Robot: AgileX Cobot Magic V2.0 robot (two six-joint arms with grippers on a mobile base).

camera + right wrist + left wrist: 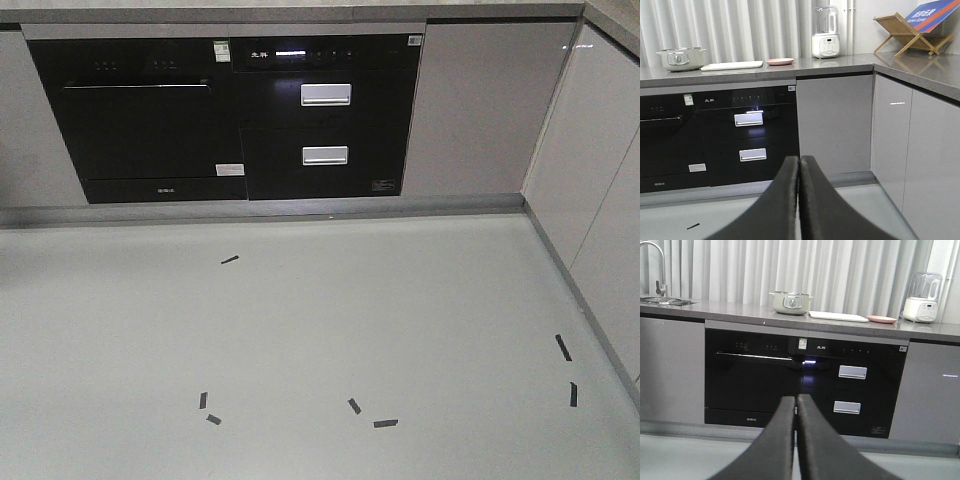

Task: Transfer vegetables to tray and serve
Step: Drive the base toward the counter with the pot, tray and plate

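Left gripper: your left arm holds it low and level, fingers pointing straight at the black built-in appliances. The jaws are pressed together with nothing between them.

Countertop, items from left to right:
- faucet over the sink
- pale green pot
- tray, lying flat on the counter just right of the pot
- pink plate, just beside the tray's right end
- white blender
- wooden rack, on the side counter round the corner, with a blue sign leaning in it

Right gripper: your right arm is in the same low, level pose, aimed near where the appliances meet the grey cabinet door. The jaws are closed and empty.

Floor: pale, scattered with short black tape marks.
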